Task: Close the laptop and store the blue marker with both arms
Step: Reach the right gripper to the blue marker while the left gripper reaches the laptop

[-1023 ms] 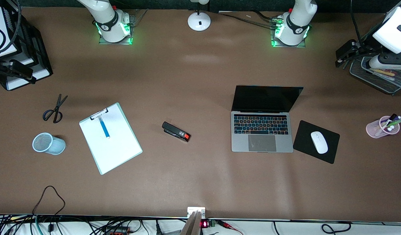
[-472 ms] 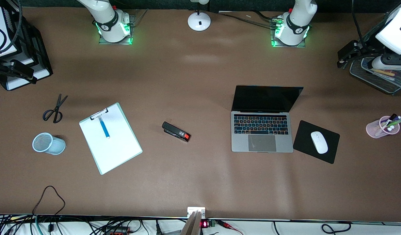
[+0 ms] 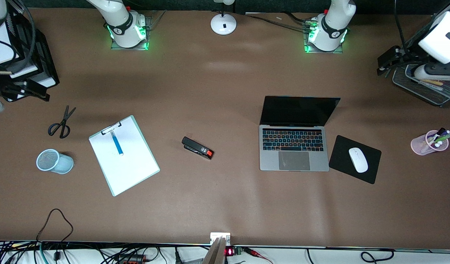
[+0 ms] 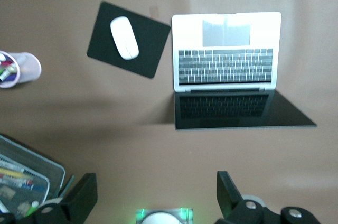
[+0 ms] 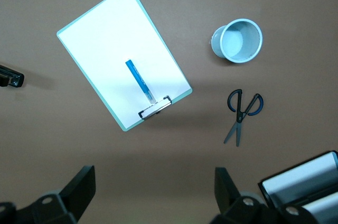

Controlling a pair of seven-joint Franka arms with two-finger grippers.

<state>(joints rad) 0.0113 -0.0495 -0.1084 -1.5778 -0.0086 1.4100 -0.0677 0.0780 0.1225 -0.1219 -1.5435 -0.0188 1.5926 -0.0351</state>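
Observation:
The laptop point(image 3: 294, 146) stands open on the table toward the left arm's end, black screen upright; it also shows in the left wrist view point(image 4: 226, 57). The blue marker point(image 3: 117, 143) lies on a white clipboard point(image 3: 128, 161) toward the right arm's end, and also shows in the right wrist view point(image 5: 140, 81). My left gripper point(image 3: 387, 63) is open and empty, high over the table beside a mesh tray; its fingers point(image 4: 82, 197) frame bare table. My right gripper point(image 3: 30, 91) is open and empty, high over the table's end by a black rack; its fingers point(image 5: 79, 187) stand wide apart.
A black stapler point(image 3: 197, 147) lies between clipboard and laptop. A white mouse point(image 3: 358, 160) sits on a black pad beside the laptop. A pink cup of pens point(image 3: 429, 143), a mesh tray point(image 3: 423, 88), scissors point(image 3: 62, 123), a light-blue mesh cup point(image 3: 54, 161) and a black rack point(image 3: 34, 55) stand around.
The right arm's hand has shifted a little over the rack at the table's end. The left arm's hand has wavered slightly over the mesh tray. Nothing on the table has moved.

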